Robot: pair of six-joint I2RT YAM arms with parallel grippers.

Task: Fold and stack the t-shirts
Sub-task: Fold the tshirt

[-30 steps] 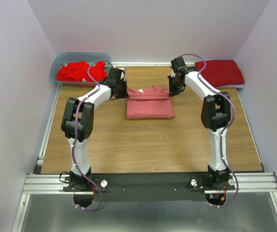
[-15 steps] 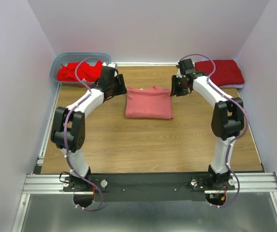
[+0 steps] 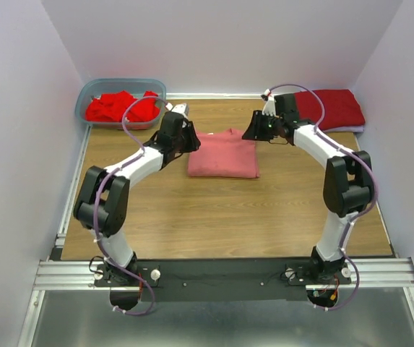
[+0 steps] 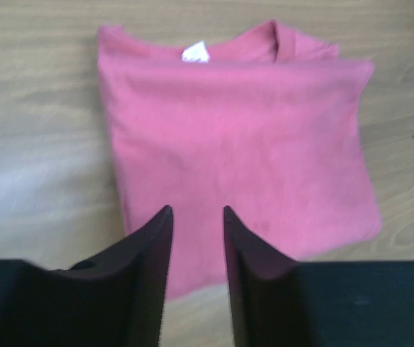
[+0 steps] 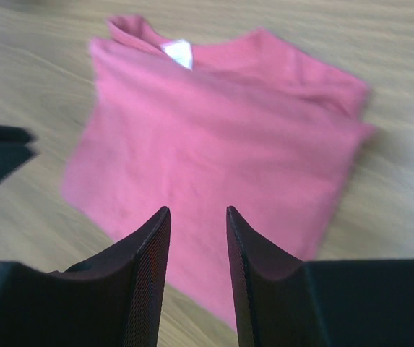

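Note:
A salmon-pink t-shirt (image 3: 222, 155) lies folded into a rectangle in the middle of the wooden table, collar toward the back. It also shows in the left wrist view (image 4: 243, 137) and the right wrist view (image 5: 221, 123). My left gripper (image 3: 193, 142) hovers at its left edge, slightly open and empty (image 4: 196, 211). My right gripper (image 3: 249, 134) hovers at its back right corner, slightly open and empty (image 5: 197, 211). Crumpled bright red t-shirts (image 3: 118, 108) lie in the tub. A darker crimson t-shirt (image 3: 331, 107) lies folded at the back right.
The translucent blue-grey tub (image 3: 91, 90) stands at the back left corner. Walls close in the table on the left, back and right. The aluminium rail (image 3: 221, 273) with both arm bases runs along the near edge.
Both arms have swung higher: the left gripper rose at the pink shirt's left edge, and the right gripper rose at its back right corner. The shirt has not moved.

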